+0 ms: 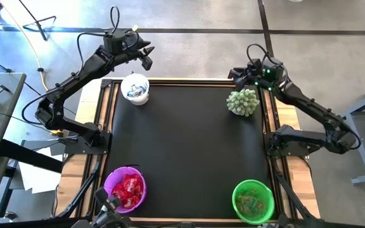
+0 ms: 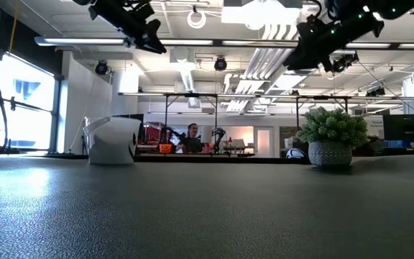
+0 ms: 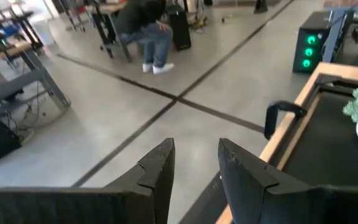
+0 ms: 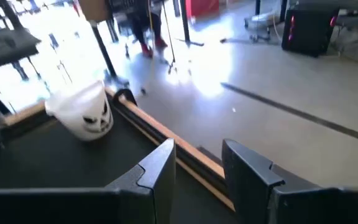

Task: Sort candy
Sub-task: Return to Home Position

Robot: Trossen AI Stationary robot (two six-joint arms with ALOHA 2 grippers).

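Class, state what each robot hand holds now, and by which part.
Nothing: the left hand, near the white bucket, and the right hand, near the plant, are both open and empty.

person (image 3: 145, 28) cut off above, candy (image 1: 135, 92) indistinct

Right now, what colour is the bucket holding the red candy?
The bucket is purple, clearest in the high view.

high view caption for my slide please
Candy sorted into white bucket, purple bucket and green bucket; left end effector and right end effector open, raised.
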